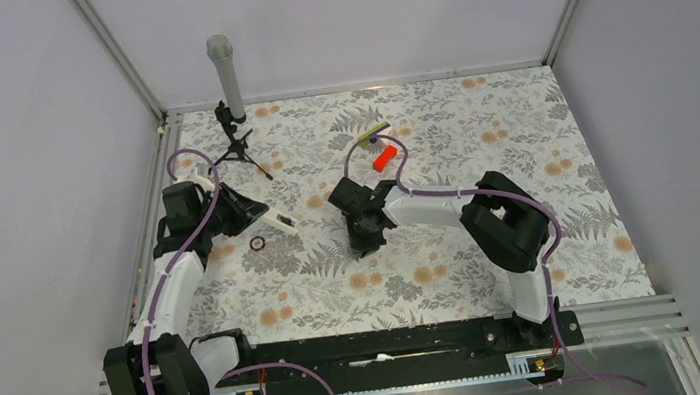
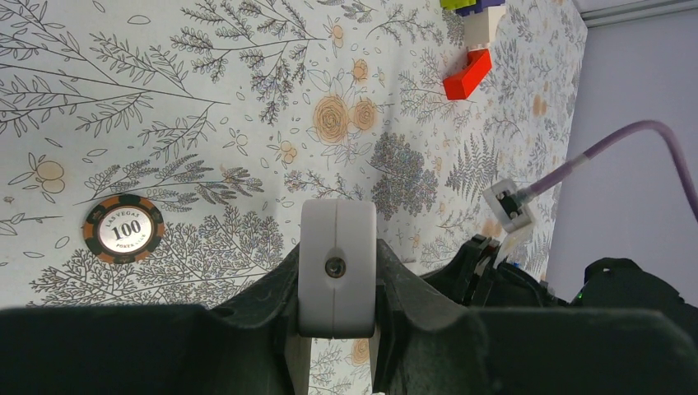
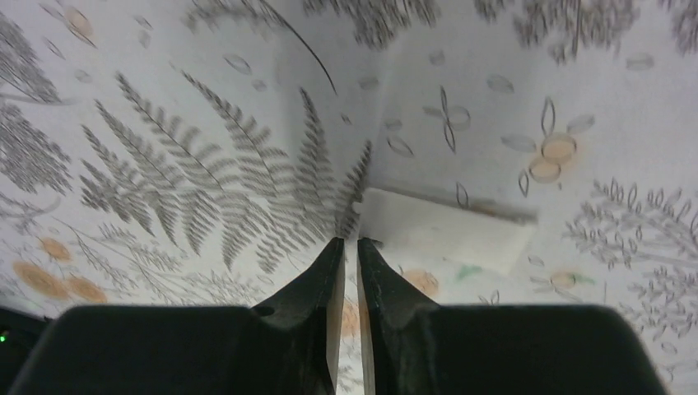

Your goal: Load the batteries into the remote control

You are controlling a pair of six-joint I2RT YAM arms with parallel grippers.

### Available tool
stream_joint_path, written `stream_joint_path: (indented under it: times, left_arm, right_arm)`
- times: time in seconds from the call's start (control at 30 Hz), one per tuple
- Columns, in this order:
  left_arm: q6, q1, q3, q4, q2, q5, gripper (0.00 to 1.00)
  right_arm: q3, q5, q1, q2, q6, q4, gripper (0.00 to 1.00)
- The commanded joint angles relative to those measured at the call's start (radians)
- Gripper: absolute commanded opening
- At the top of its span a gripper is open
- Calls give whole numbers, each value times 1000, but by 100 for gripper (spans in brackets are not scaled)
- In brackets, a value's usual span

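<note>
Grasping the remote (image 2: 337, 263) at left in the left fingers (image 2: 405, 286), right fingers (image 3: 317, 280) pinched nearly together mid-counter (image 1: 478, 121) beside a white piece (image 3: 449, 230).

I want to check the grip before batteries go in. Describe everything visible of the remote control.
The remote control is a slim white plastic-looking bar, clamped between the left gripper's fingers. The wrist view shows it end-on: a rounded face with a centre seam and small screw. No buttons visible. A poker chip lies nearby, apart.

One remote (image 2: 337, 267), one chip (image 2: 123, 229), several blocks (image 2: 467, 74)
</note>
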State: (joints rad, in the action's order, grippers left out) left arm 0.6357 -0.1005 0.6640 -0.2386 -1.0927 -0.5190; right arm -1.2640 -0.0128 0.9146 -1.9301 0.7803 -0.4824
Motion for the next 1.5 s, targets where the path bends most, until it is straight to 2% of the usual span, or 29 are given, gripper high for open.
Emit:
stream_joint_path:
  times: [0.0, 0.13, 0.2, 0.33, 0.4, 0.47, 0.57, 0.67, 0.9, 1.1, 1.17, 1.37, 1.47]
  left_arm:
    - [-17, -7, 14, 43, 28, -10, 0]
    - [-28, -8, 18, 35, 33, -2, 0]
    - [-29, -10, 18, 36, 32, -1, 0]
    - [-28, -11, 23, 39, 23, -7, 0]
    - [-25, -13, 25, 43, 15, -14, 0]
    - [-19, -12, 23, 51, 10, -24, 0]
    - [-11, -13, 19, 57, 9, -29, 0]
    - [-10, -13, 18, 58, 14, -28, 0]
    - [-11, -13, 13, 65, 11, -33, 0]
    - [-8, -13, 8, 72, 17, -37, 0]
    - [-12, -13, 10, 70, 17, -38, 0]
    - [-16, -15, 11, 68, 18, -43, 0]
    - [-15, -15, 10, 69, 17, -45, 0]
  right_arm:
    - [-83, 131, 6, -40, -74, 41, 19]
    - [-49, 190, 6, 47, -214, 94, 24]
    - [8, 193, 6, 142, -283, 143, 37]
    - [127, 135, 4, 271, -517, 229, 75]
    - [154, 82, 4, 287, -643, 233, 84]
    - [145, 31, 4, 264, -756, 176, 86]
    - [81, -10, 4, 183, -901, 37, 85]
    - [30, -14, 3, 109, -980, -63, 81]
    - [-26, 39, 1, 44, -1024, -98, 79]
    - [-69, -15, -26, -24, -1050, -130, 78]
    - [-91, -52, -40, -47, -1069, -151, 75]
    - [-128, -118, -62, -100, -1094, -170, 49]
    - [-124, -118, -62, -113, -1080, -169, 40]
